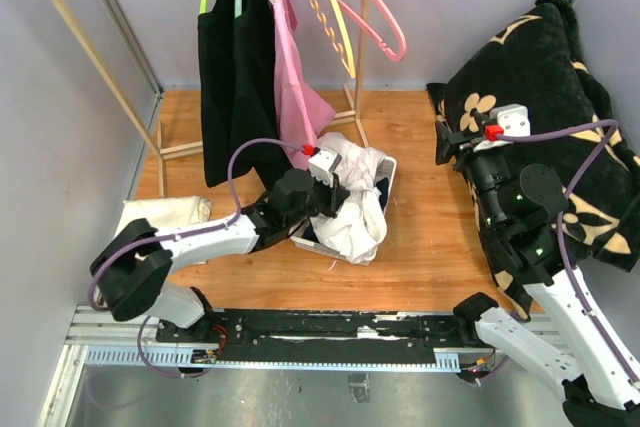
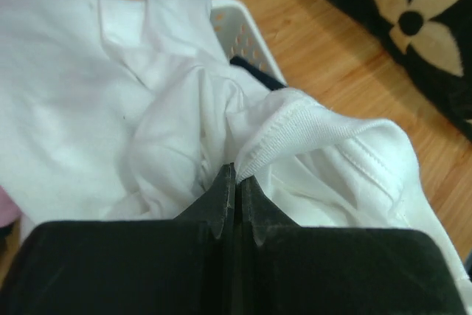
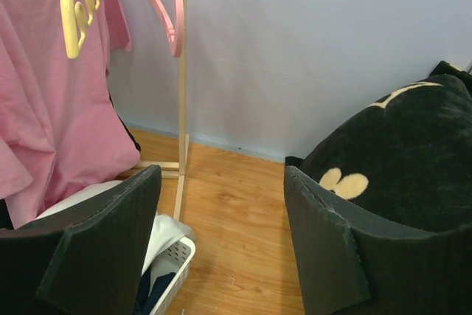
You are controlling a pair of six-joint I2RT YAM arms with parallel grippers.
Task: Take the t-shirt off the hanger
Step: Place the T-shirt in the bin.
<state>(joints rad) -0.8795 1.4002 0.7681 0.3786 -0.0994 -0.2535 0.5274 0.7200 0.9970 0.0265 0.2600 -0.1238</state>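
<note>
Left wrist view: our left hand (image 2: 236, 181) is pinched shut on a ribbed edge of the white t-shirt (image 2: 162, 101), heaped in the basket (image 2: 247, 38) left of centre. Our right hand (image 3: 221, 197) stands wide, empty. Lifting could drag the basket along, or the thin pinch could slip.

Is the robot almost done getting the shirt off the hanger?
It's already off. The white t-shirt is off any hanger, bunched over the basket. The left gripper pinches its hem, shut; the right gripper is open, holding nothing. Left: let go. Behind, black shirts and a pink garment hang.
</note>
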